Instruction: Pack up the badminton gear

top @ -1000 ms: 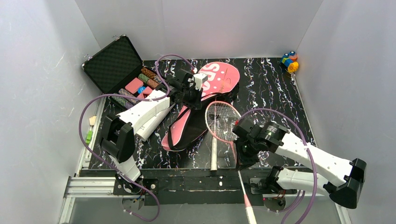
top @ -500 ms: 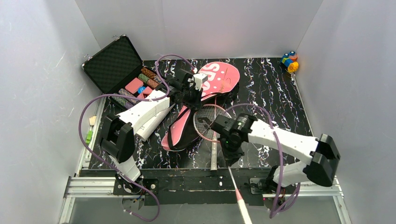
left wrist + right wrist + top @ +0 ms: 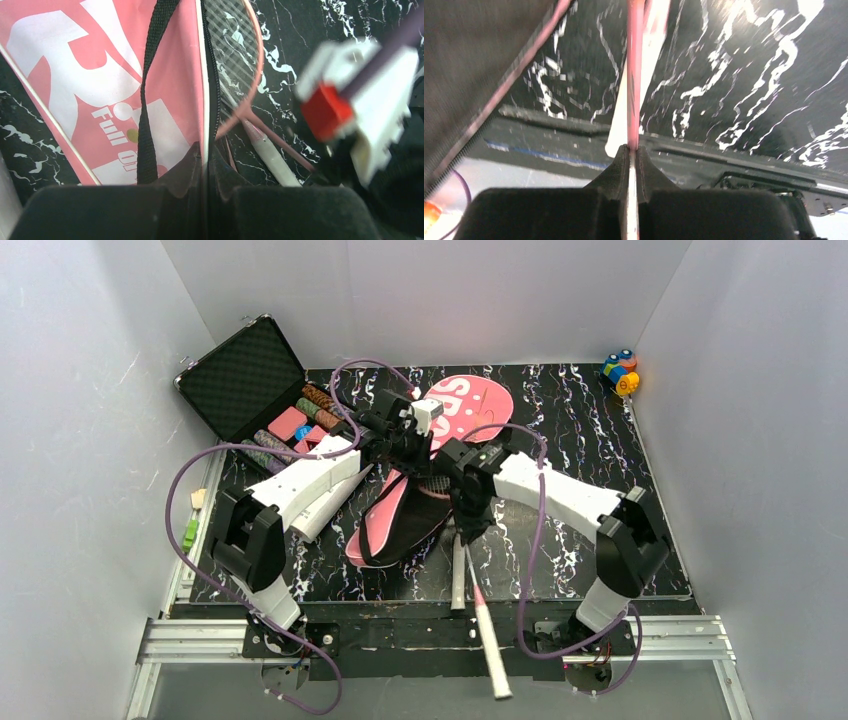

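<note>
If you start from your left gripper (image 3: 205,150), it's pinched tight on the zipper edge of the pink cover (image 3: 100,75). That looks like soft, floppy fabric, so I'd expect the mouth to sag unless you lift that edge. Left of that gripper sit the poker chip case (image 3: 250,370) and the white tube (image 3: 325,505), tucked under the arm. The black strap (image 3: 150,75) runs right by the opening and could snag a racket head (image 3: 235,55).

Your right gripper (image 3: 633,150) is clamped on one racket (image 3: 635,75) by its thin pink shaft, head toward the cover. It's likely light and stiff, but that shaft is probably slick and might twist. The other racket's handle (image 3: 457,575) lies just beside it. The toy (image 3: 620,372) is well off to the right.
</note>
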{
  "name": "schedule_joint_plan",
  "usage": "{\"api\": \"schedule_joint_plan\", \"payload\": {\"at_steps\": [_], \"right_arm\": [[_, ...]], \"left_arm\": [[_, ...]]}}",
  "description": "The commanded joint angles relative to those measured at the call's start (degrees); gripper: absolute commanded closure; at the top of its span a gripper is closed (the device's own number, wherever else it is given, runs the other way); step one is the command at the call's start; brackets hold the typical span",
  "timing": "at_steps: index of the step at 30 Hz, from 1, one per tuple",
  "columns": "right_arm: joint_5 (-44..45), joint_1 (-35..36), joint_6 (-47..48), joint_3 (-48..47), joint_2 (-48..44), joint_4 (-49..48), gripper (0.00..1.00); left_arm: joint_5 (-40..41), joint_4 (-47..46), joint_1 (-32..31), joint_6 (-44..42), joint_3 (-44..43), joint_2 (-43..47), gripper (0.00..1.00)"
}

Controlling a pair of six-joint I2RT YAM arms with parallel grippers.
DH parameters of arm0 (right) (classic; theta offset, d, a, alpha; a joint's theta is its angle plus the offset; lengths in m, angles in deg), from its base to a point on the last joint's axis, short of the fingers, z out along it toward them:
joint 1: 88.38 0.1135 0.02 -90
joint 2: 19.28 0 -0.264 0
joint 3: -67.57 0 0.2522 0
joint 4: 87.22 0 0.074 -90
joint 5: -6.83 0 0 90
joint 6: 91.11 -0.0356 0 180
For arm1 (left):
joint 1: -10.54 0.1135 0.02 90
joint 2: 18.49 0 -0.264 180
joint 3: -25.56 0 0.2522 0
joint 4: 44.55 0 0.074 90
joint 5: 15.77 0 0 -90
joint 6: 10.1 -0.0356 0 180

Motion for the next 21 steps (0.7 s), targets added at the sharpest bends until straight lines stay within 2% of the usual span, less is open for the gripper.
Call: {"api": "schedule_joint_plan", "payload": {"at_steps": [1,11,21], "right_arm": [[4.4,-4.0,3.1,-8.0,4.3,-4.6,0.99],[3.4,-9.7,2.8,-20.2,19.3,-9.6,0.99],[3.4,-12.7,1.4,-21.3,21.8,-17.5,0.99]], "left_arm": [[-3.8,-1.7,-0.1,1.1,0.5,5.0,1.0],[-5.4,-1.7,-0.1,0.8,1.0,5.7,1.0],[-7.8,0.5,-0.1,-0.2,1.1,5.0,1.0]]}}
